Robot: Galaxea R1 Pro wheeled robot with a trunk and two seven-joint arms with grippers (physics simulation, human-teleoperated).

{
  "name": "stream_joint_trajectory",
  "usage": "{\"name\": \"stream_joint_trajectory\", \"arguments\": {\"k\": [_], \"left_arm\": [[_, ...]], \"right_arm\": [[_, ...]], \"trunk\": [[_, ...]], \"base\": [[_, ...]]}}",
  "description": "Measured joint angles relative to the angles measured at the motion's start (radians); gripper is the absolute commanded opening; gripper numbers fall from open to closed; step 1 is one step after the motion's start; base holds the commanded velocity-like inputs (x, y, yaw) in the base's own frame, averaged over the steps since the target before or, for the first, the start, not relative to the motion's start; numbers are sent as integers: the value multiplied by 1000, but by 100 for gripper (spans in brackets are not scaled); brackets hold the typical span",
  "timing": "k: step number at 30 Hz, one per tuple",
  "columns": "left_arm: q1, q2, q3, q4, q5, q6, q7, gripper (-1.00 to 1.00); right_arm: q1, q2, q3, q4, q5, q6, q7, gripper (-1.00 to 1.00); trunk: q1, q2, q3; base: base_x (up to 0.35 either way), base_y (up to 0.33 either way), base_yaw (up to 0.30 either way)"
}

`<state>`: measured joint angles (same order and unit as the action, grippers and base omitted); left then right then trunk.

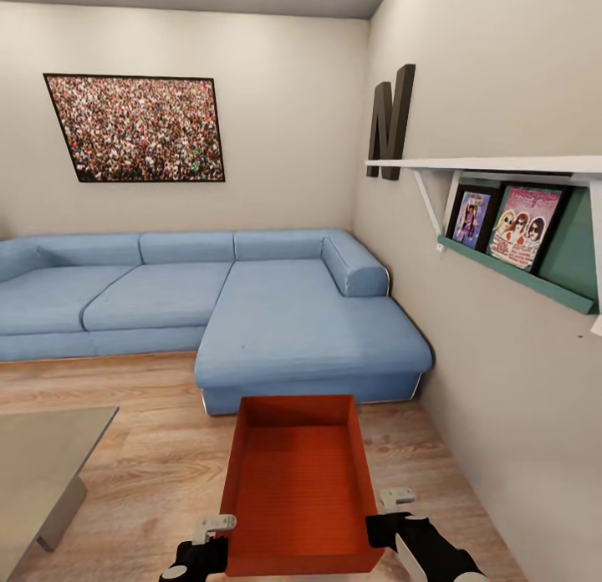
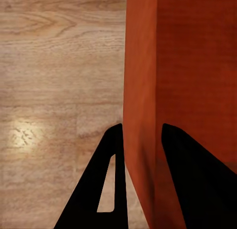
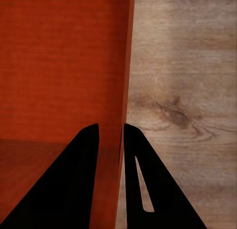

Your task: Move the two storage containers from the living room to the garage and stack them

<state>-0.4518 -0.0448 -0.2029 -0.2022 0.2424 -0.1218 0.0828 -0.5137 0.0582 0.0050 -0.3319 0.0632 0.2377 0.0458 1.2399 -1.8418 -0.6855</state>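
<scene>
Orange-red storage container, topless, held level low in the middle of the head view, above the light wood-plank floor of the living room. Nothing inside: only the finely ribbed bottom and four upright walls. One bin in sight.

Left gripper clamped on the left side wall near the bin's near corner; in the left wrist view, one black finger outside the wall and the other inside, both against the orange plastic. Right gripper closed the same way on the right side wall; in the right wrist view, wall pinched narrowly between the two fingers, wood planks beyond.

Behind the bin, just past its far wall, blue sectional sofa. At the left edge, grey low table, cut off by the frame. On the right wall, white shelf over a green ledge with framed covers, likewise cut off. Crowd picture above the sofa, dark letter N on the side wall.

Near wall of the bin partly hidden at the bottom frame edge, arms mostly cut off there.
</scene>
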Motion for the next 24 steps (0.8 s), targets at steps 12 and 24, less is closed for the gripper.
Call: {"name": "stream_joint_trajectory", "arguments": {"k": [12,24], "left_arm": [[0,-1,-1,0,1,0,0,-100],[0,-1,-5,-1,0,-1,-1,-100]], "right_arm": [[0,0,-1,4,-3,-1,-1,-100],[2,0,5,9,1,-44,1,-100]], "trunk": [[-46,84,38],[-58,105,47]], "base": [[0,0,0],[0,0,0]]}}
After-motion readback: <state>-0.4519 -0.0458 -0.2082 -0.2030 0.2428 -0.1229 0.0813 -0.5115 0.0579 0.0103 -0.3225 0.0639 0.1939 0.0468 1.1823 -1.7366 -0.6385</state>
